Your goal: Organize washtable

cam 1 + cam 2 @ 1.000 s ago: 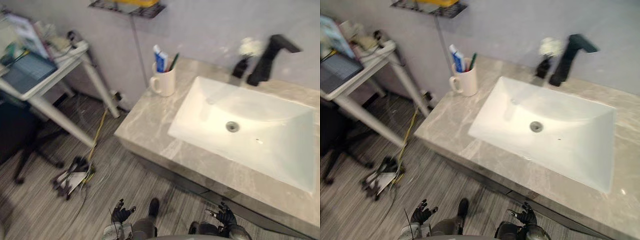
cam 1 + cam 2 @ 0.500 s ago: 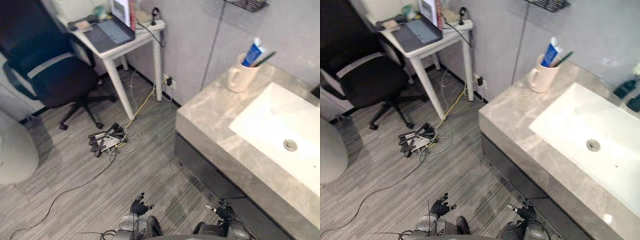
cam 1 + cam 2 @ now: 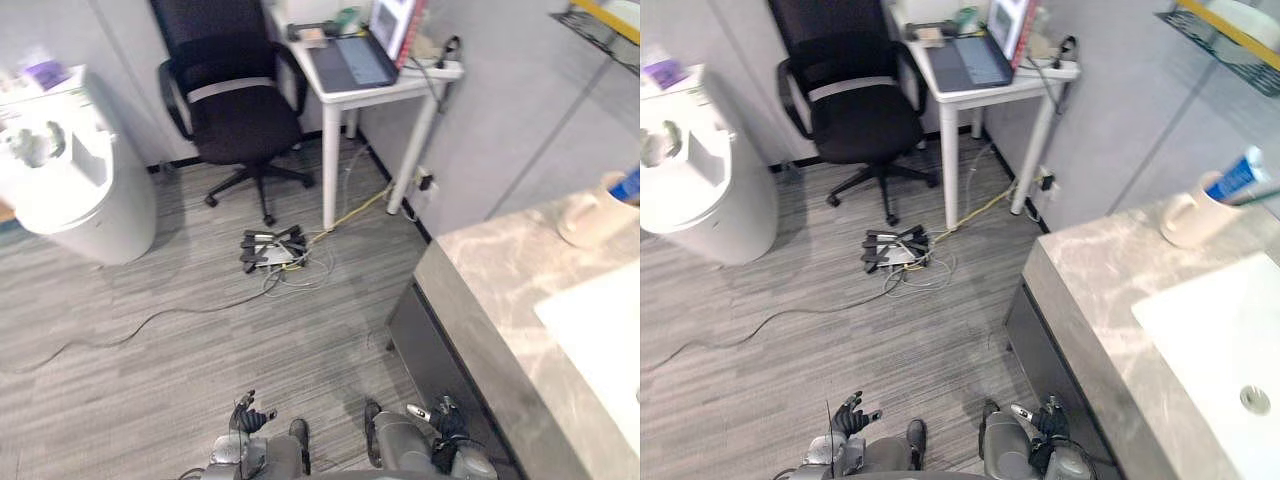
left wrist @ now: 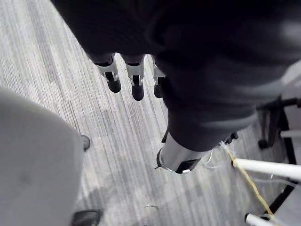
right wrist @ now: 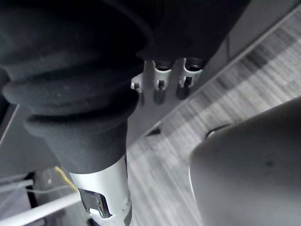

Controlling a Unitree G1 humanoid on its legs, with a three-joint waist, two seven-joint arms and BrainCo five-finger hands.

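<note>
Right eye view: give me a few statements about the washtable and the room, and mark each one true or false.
1. The mug stands on the stone counter, beside the sink basin. True.
2. The mug is empty. False: a toothpaste tube stands in it.
3. The left hand holds the mug. False: it hangs low over the floor with relaxed fingers and holds nothing, and so does the right hand.
4. A laptop lies open on the white table. True.
</note>
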